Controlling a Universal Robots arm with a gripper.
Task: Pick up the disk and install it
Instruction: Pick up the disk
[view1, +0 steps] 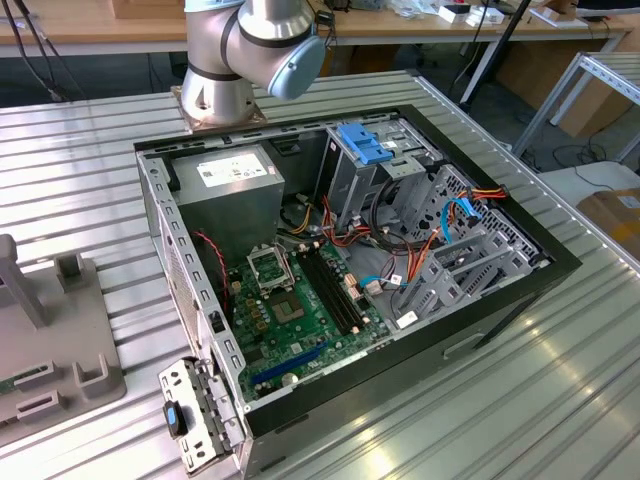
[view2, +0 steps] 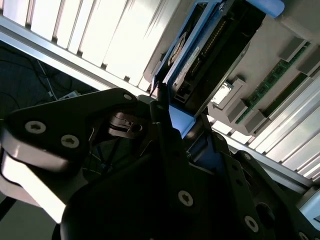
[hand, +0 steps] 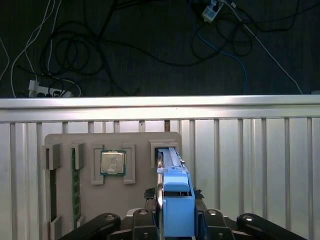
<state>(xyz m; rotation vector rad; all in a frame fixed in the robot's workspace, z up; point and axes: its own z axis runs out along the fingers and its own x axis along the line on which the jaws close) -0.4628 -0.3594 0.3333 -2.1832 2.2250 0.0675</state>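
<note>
At the exterior view's left, the grey fixture lies well apart from the open case. Second wrist view: the gripper clamps the disk by its blue rail; we judge pick-up in hand. First wrist view: disk edgewise in the fixture's slot; lifting calls for a straight pull.

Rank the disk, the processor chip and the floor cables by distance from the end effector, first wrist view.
1. The disk, gripped in the end effector.
2. The processor chip, on the grey holder.
3. The floor cables, beyond the table edge.
</note>
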